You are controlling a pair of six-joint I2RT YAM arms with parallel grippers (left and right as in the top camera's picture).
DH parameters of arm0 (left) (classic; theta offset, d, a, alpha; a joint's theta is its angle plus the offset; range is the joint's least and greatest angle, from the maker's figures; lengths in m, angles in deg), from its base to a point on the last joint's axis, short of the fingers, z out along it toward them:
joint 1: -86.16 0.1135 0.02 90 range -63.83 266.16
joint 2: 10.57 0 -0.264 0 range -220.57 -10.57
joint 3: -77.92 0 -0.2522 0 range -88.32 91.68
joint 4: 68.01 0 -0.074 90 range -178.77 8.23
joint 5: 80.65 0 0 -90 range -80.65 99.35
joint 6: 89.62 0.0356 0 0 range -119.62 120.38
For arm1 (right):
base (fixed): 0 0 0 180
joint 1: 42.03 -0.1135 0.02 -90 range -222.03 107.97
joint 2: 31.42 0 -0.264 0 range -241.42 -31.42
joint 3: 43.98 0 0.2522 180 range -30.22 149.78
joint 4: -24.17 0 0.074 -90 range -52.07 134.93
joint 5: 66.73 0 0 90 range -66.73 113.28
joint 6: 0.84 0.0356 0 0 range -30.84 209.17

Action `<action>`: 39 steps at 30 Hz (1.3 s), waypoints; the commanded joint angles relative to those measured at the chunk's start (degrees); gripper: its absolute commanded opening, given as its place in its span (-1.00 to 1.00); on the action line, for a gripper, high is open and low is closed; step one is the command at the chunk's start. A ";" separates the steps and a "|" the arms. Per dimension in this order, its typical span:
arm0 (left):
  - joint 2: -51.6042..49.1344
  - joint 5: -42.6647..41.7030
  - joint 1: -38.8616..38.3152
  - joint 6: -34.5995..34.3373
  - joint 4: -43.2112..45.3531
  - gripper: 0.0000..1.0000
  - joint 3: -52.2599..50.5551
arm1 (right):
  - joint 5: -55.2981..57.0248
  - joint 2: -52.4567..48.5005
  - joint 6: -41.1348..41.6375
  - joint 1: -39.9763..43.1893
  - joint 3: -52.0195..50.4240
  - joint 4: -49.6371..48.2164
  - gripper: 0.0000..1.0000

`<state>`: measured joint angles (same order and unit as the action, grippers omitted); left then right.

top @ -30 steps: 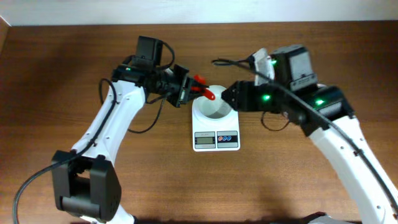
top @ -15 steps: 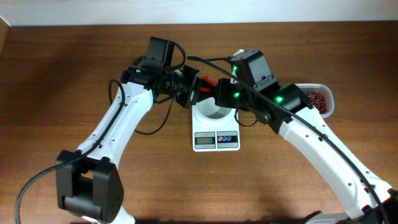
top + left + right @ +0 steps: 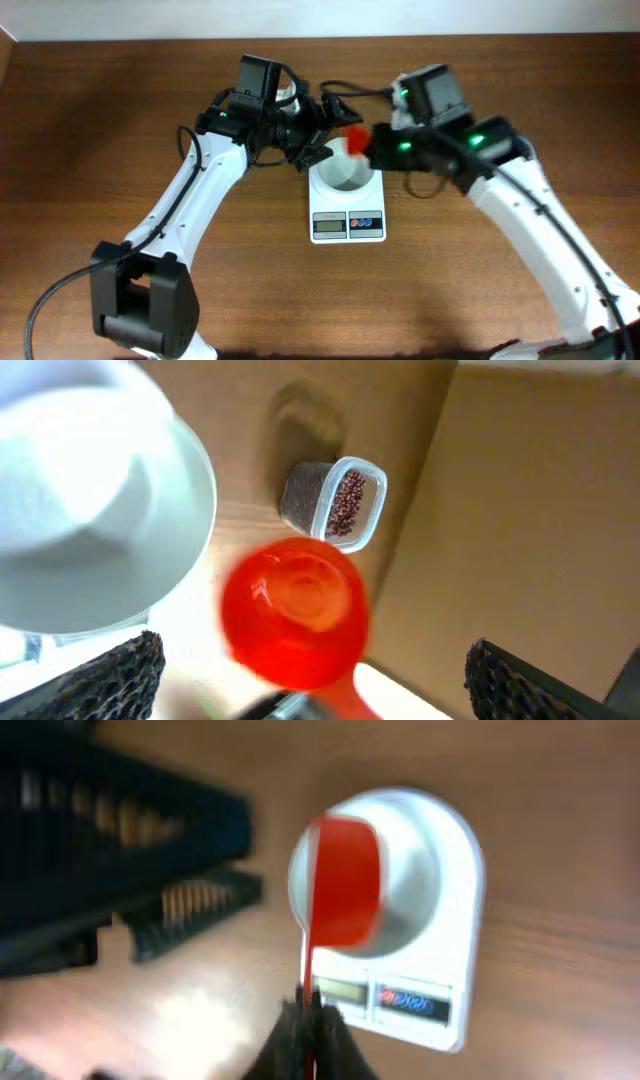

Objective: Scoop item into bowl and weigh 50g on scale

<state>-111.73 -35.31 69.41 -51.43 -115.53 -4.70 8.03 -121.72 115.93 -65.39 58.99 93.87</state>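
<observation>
My right gripper (image 3: 312, 1020) is shut on the thin handle of a red scoop (image 3: 345, 885), which hangs over the white bowl (image 3: 420, 850) on the white scale (image 3: 445, 935). In the overhead view the scoop (image 3: 354, 138) sits between my left gripper (image 3: 327, 128) and my right gripper (image 3: 373, 146), just behind the bowl (image 3: 345, 178) and the scale (image 3: 348, 212). My left gripper (image 3: 315, 665) is open, its fingers (image 3: 120, 680) wide on either side of the scoop (image 3: 295, 610), whose cup looks empty. Dark red beans (image 3: 348, 502) lie in a clear tub (image 3: 372, 520) beyond the bowl (image 3: 90, 500).
Brown wooden table all round. In the right wrist view the left arm's dark gripper body (image 3: 130, 870) is close on the scoop's left. The right arm hides the bean tub in the overhead view. A pale wall edge runs along the table's back.
The left gripper has opened and let go of the red scoop. The right gripper has shut on its handle, and the right arm has drawn back to the right.
</observation>
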 commanded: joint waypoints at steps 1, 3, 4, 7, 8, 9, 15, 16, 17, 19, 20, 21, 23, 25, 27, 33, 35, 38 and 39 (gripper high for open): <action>0.02 1.01 1.07 17.97 0.55 0.98 1.38 | -1.70 0.63 -9.05 6.56 10.08 11.63 -0.92; 0.02 1.18 1.31 26.47 -1.73 0.98 4.96 | -1.44 0.61 -13.51 13.03 15.72 20.65 -0.93; 0.02 3.19 1.31 29.38 -5.18 0.99 7.58 | -0.37 0.63 -14.60 16.44 16.55 22.77 -0.92; 0.02 21.73 -0.20 36.52 -21.68 -0.45 16.28 | 0.92 -0.15 -16.98 26.14 16.55 25.73 -0.92; 0.02 21.81 -0.68 37.64 -23.10 -1.00 16.31 | 1.03 -0.90 -17.79 28.48 16.46 26.03 -0.92; -0.04 21.86 -1.33 38.29 -26.25 -1.00 16.24 | 2.36 -2.60 -17.86 30.84 16.44 26.86 -0.92; -0.11 29.53 -5.16 47.91 -31.26 -1.00 14.47 | 17.25 -16.24 -22.56 32.11 16.44 27.61 -0.92; -0.11 29.53 -6.99 50.53 -30.82 -1.00 13.86 | 17.25 -18.62 -25.46 32.11 16.44 26.67 -0.92; -0.26 29.77 -9.57 52.92 -30.36 -1.00 13.53 | 17.22 -20.48 -27.06 32.11 16.46 25.59 -0.92; -0.72 34.14 -13.60 53.16 -29.77 -1.00 13.49 | 17.22 -22.10 -29.18 32.11 16.46 23.02 -0.92; -1.38 38.51 -16.13 53.16 -29.75 -0.99 13.49 | 17.25 -22.67 -30.60 32.11 16.44 21.94 -0.92; -2.27 41.16 -17.94 53.18 -29.81 -0.99 13.49 | 17.25 -23.28 -31.08 32.11 16.44 21.55 -0.92; -4.02 41.72 -20.20 53.20 -29.97 -1.00 13.46 | 17.16 -24.96 -31.10 32.11 16.44 21.38 -0.92; -4.37 41.72 -20.70 54.38 -29.99 -1.00 13.46 | 13.09 -27.04 -33.53 32.11 16.44 21.38 -0.92; -4.37 41.75 -20.59 55.60 -29.97 -1.00 13.46 | 11.30 -29.35 -34.07 32.11 16.33 21.38 -0.92; -4.39 43.63 -20.59 55.82 -29.90 -0.94 13.38 | 8.79 -32.28 -35.56 34.51 16.22 19.98 -0.92; -4.61 43.63 -20.59 55.80 -29.27 -0.89 13.38 | 8.26 -32.28 -35.34 35.89 16.22 19.82 -0.92; -5.77 43.58 -20.61 55.80 -29.11 -0.92 13.35 | 8.15 -32.28 -35.34 35.80 16.22 19.85 -0.67; -5.86 43.43 -20.61 55.78 -29.33 -0.93 13.35 | 8.17 -32.28 -35.34 35.82 16.22 19.82 -0.44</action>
<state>-116.25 7.90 48.89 3.86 -144.69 9.11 15.59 -152.62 80.83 -29.81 75.31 113.85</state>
